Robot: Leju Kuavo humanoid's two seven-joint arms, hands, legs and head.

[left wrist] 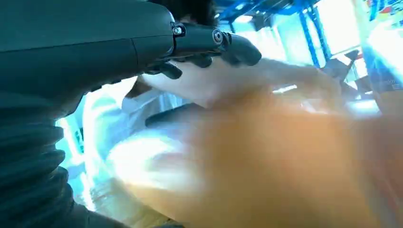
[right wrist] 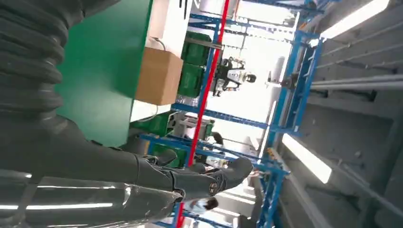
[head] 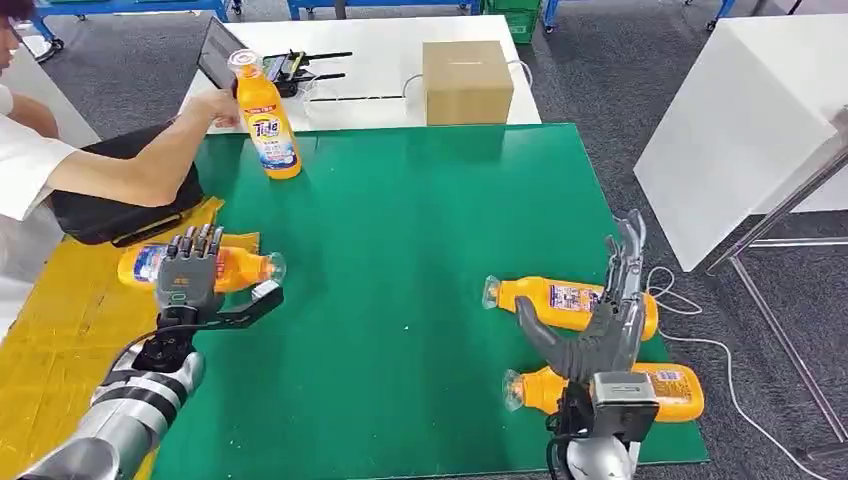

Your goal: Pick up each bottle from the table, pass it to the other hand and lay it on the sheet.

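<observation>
Upright bottle (head: 268, 117) label reads "Tide", held by a person's hand (head: 215, 104). Left hand (head: 190, 275) and right hand (head: 605, 320): fingers apart, holding nothing. Cardboard box (head: 467, 82) behind.

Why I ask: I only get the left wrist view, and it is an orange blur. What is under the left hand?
Observer: A bottle lying on the yellow sheet; the left hand is over it, fingers straight.
Operator: What remains on the green mat?
Observer: Two more lie by the open right hand: the far bottle partly behind it, the near bottle closer to the robot.
Operator: Anything else?
Observer: A person's hand is on an upright bottle at the mat's far edge.
</observation>
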